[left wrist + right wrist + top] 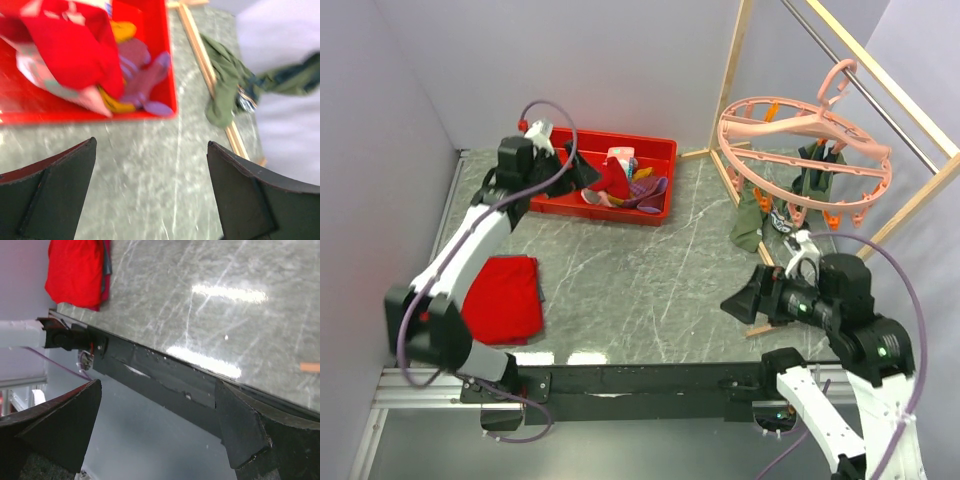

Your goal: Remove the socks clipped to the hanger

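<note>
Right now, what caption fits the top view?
Open left gripper near red bin of socks; green socks hang from pink hanger.

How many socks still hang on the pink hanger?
2 clearly: an olive sock low at the hanger's left, a darker green sock under its middle. A patterned bit between them may be a third.

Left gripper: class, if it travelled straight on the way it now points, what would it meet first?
Probably the red tray and the socks in it: they lie ahead of the open left gripper. Depth is unclear, so it could meet the bare marble table just short of the tray.
</note>
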Controlling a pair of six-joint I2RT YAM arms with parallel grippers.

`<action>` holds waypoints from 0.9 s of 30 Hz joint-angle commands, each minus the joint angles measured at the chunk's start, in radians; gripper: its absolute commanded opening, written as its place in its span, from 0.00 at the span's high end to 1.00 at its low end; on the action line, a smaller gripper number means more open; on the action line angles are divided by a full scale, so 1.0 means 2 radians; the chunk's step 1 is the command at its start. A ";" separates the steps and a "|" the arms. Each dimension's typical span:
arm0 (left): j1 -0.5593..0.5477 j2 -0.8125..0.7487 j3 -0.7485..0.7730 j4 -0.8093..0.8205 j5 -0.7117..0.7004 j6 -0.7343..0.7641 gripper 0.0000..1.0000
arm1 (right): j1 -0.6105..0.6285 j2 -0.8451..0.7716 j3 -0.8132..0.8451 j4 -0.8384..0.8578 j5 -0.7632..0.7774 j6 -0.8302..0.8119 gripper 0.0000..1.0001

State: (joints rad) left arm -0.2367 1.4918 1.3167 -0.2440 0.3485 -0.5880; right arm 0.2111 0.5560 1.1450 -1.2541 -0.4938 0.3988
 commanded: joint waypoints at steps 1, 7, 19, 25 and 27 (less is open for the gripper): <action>-0.007 -0.080 -0.073 0.014 0.028 -0.017 0.04 | 0.005 0.030 -0.029 0.100 -0.036 0.012 0.00; -0.036 -0.186 -0.187 0.067 0.041 -0.079 0.04 | 0.165 0.065 -0.080 0.214 0.042 0.104 0.00; -0.103 -0.366 -0.387 0.167 0.060 -0.201 0.04 | 0.241 0.060 -0.253 0.487 0.116 0.215 0.00; -0.104 -0.478 -0.492 0.188 0.064 -0.262 0.04 | 0.241 0.023 -0.365 0.586 0.159 0.311 0.00; -0.104 -0.513 -0.529 0.199 0.073 -0.283 0.04 | 0.241 0.023 -0.403 0.610 0.166 0.327 0.00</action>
State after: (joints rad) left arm -0.4427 0.5636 0.3557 0.0505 0.4576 -1.0397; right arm 0.6876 0.6224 0.4461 -0.2317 -0.2398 0.9218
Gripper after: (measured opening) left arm 0.966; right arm 0.996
